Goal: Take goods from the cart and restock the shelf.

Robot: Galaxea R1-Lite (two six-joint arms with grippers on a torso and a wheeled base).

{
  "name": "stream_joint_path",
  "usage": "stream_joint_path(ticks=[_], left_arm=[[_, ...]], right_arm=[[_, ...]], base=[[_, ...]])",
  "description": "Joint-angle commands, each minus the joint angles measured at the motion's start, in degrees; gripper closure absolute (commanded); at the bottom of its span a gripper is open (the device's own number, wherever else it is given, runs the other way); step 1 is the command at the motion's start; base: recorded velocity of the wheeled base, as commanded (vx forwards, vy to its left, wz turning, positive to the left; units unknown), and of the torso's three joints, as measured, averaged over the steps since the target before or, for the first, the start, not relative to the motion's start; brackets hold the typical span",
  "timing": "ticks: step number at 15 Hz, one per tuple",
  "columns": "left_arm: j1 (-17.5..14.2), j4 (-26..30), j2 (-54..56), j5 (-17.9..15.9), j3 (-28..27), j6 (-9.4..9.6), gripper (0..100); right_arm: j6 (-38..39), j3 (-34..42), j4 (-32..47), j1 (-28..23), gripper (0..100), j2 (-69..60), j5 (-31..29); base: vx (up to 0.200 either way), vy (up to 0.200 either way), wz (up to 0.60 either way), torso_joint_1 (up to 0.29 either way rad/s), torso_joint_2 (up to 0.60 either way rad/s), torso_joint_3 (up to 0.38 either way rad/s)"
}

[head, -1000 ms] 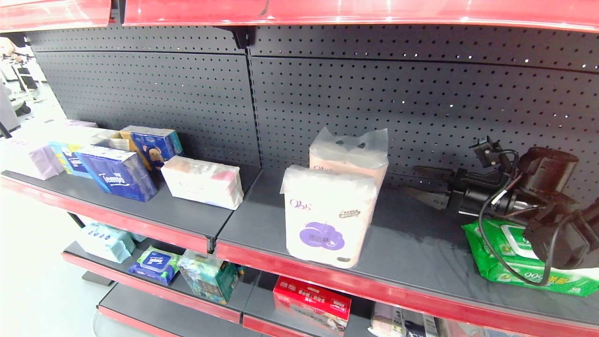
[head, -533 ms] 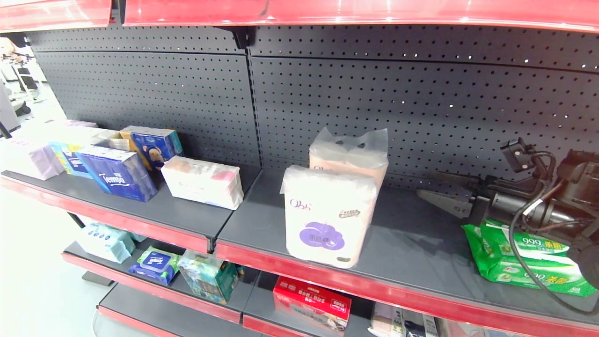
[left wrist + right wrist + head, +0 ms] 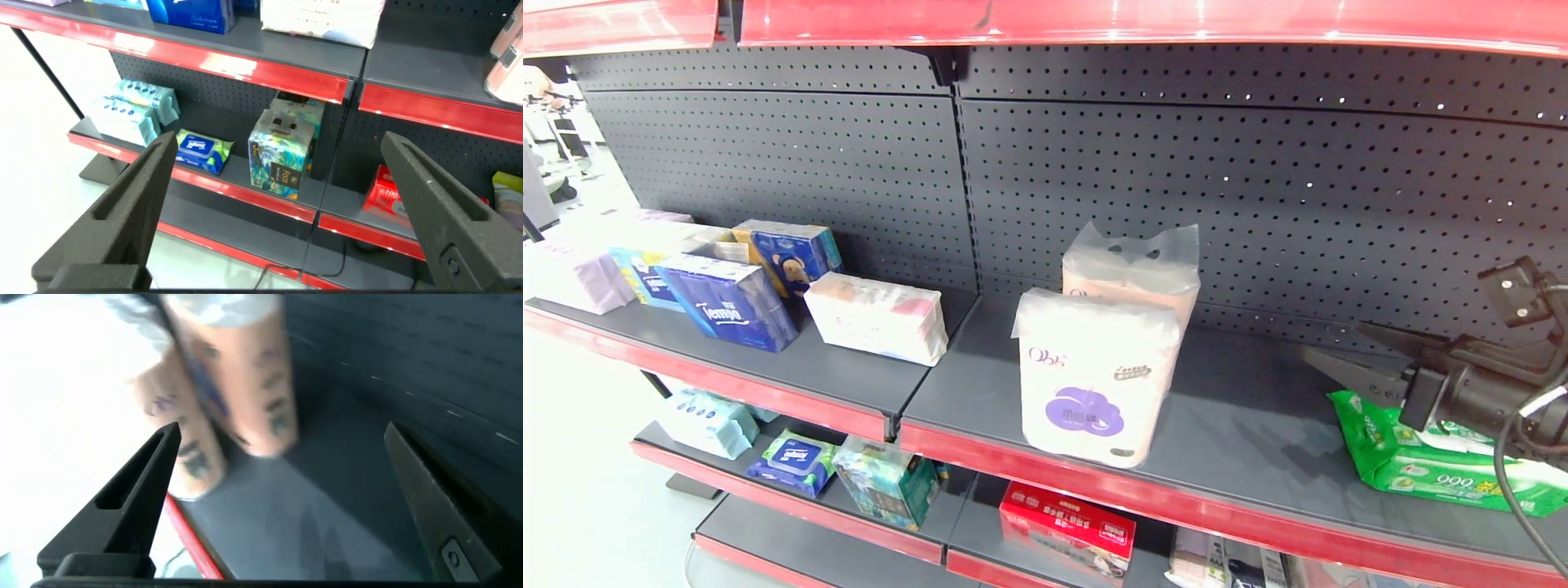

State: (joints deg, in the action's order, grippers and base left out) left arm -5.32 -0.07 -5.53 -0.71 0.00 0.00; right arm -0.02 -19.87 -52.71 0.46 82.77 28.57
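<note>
Hovering wide open and empty, the right gripper (image 3: 1334, 343) stands just above the green wipes pack (image 3: 1421, 478), which lies flat at the shelf's (image 3: 1241, 425) right end, long axis along the front edge.

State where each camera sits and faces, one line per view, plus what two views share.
Head view: on the robot's head, looking forward and down at the shelf; right gripper shows by the green wipes pack.
Left wrist view: on the left wrist, facing the lower shelves; open left gripper in front.
Right wrist view: on the right wrist, facing the roll packs along the shelf; same gripper, open.
Shared: head and left wrist views both show the teal box and red box.
</note>
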Motion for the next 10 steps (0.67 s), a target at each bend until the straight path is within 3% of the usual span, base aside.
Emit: stream_joint_path(ticks=[1, 3, 10], left_arm=[[0.0, 0.0, -0.1, 0.0, 0.0, 0.00, 0], [0.0, 0.0, -0.1, 0.0, 0.0, 0.00, 0], [0.0, 0.0, -0.1, 0.0, 0.0, 0.09, 0]], right_arm=[[-0.1, 1.7, 3.5, 1.6, 0, -6.6, -4.9], [-0.3, 0.7, 11.8, 2.5, 0, -11.9, -10.1], [-2.0, -0.9, 39.9, 0.8, 0, -34.2, -12.7]], base=[[0.000, 0.000, 0.00, 0.000, 0.00, 0.000], [0.000, 0.000, 0.00, 0.000, 0.00, 0.000], [0.000, 0.000, 0.00, 0.000, 0.00, 0.000]])
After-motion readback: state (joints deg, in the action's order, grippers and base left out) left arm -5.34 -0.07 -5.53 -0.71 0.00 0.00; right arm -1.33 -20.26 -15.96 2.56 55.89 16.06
